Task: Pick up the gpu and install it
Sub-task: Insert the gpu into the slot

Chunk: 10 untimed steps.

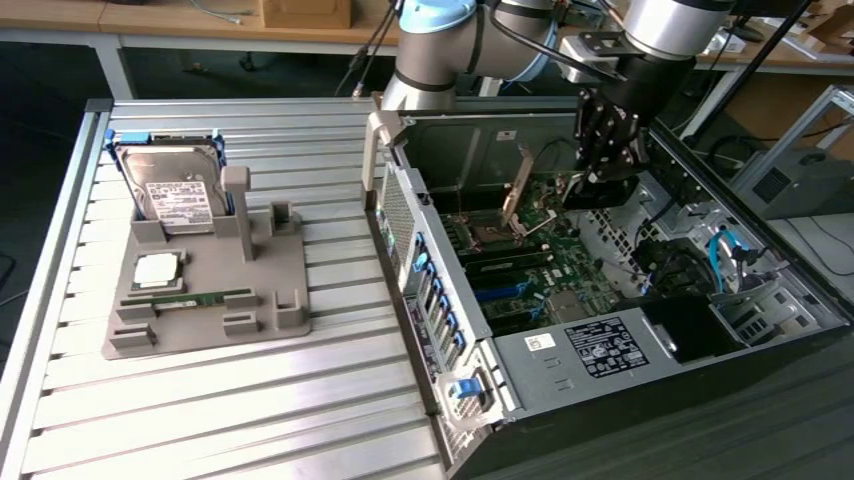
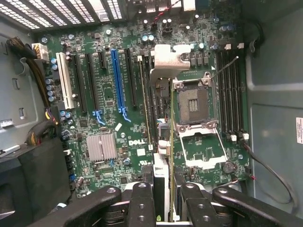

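Observation:
My gripper [image 2: 163, 208] is shut on the gpu [image 2: 161, 156], a thin dark card seen edge-on between the two black fingers [image 2: 142, 203]. Its silver end bracket [image 2: 166, 59] points away from the fingers. The card hangs above the green motherboard [image 2: 109, 118], over the strip between the black expansion slots and the open CPU socket [image 2: 194, 104]; it does not touch the board. In the exterior view the gripper [image 1: 597, 195] reaches down into the open computer case [image 1: 561, 350] with the dark card [image 1: 582, 190] in its jaws.
A long blue slot [image 2: 118, 80] and a white slot [image 2: 64, 80] lie beside the black ones. Memory slots [image 2: 229, 90] flank the socket. On the slatted table a grey fixture [image 1: 267, 320] holds a hard drive [image 1: 167, 190], a CPU [image 1: 158, 268] and a memory stick [image 1: 187, 297].

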Each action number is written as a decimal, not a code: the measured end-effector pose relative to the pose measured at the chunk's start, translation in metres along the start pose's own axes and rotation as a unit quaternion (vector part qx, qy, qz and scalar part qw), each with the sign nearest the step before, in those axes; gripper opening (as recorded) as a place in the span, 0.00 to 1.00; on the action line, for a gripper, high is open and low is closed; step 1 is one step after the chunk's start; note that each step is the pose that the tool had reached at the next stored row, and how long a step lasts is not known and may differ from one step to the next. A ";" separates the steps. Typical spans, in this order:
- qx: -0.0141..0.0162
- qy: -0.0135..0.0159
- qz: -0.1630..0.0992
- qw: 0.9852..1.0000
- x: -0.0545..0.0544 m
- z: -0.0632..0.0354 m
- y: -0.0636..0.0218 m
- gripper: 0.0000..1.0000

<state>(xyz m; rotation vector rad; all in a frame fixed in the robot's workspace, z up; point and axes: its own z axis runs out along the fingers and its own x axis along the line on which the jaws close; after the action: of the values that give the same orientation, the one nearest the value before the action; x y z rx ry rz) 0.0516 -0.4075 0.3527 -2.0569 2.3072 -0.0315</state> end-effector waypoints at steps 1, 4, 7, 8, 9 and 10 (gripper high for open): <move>0.000 0.000 -0.002 1.000 0.000 0.0001 0.0000 0.27; 0.000 0.000 -0.006 1.000 0.000 0.0002 0.0000 0.27; 0.000 0.000 -0.010 1.000 0.000 0.0003 0.0000 0.27; 0.000 -0.001 -0.012 1.000 0.000 0.0003 0.0000 0.27; 0.000 -0.001 -0.013 1.000 0.000 0.0004 0.0000 0.27; 0.000 -0.001 -0.015 1.000 0.000 0.0005 0.0000 0.27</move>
<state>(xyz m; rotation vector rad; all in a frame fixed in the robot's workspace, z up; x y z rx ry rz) 0.0516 -0.4075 0.3522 -2.0904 2.2765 -0.0303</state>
